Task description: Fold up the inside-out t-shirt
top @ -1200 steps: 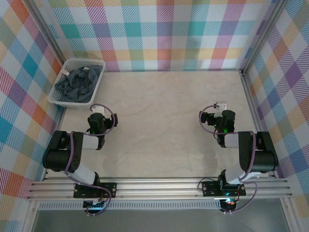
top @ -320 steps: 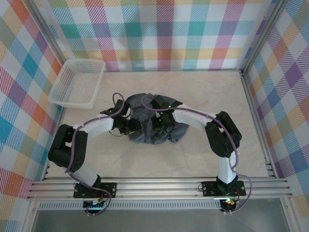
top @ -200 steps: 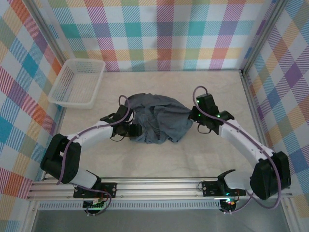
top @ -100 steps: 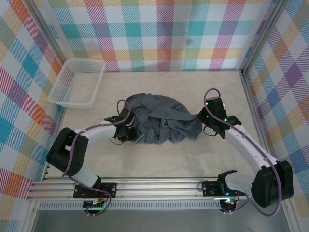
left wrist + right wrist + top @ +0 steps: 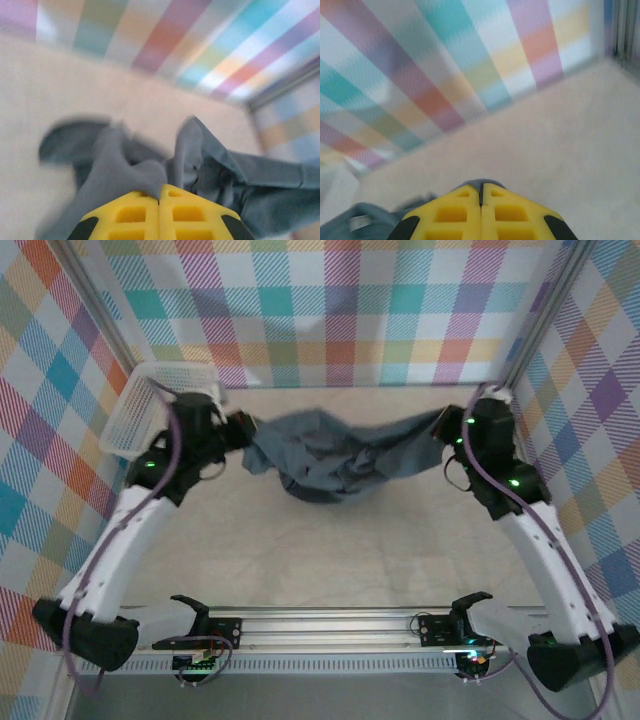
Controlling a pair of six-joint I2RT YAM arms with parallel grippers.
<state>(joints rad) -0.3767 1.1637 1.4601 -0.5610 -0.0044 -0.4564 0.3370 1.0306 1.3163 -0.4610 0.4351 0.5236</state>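
Seen from above, the left arm covers the right side of the basket (image 5: pixel 128 420). The left hand (image 5: pixel 242 431) and the right hand (image 5: pixel 444 424) are too small and dark there to tell their fingertips from the t-shirt (image 5: pixel 335 455) edges pinched in them. In both wrist views the bottom edge cuts off the yellow fingers. The left wrist view smears the cloth's left side. In the right wrist view, a pale patch (image 5: pixel 357 222) on the blurred cloth cannot be identified.

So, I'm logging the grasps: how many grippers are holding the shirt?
2. The left gripper clamps the left end of the t-shirt, and the right gripper clamps its right end; the cloth hangs stretched between them.
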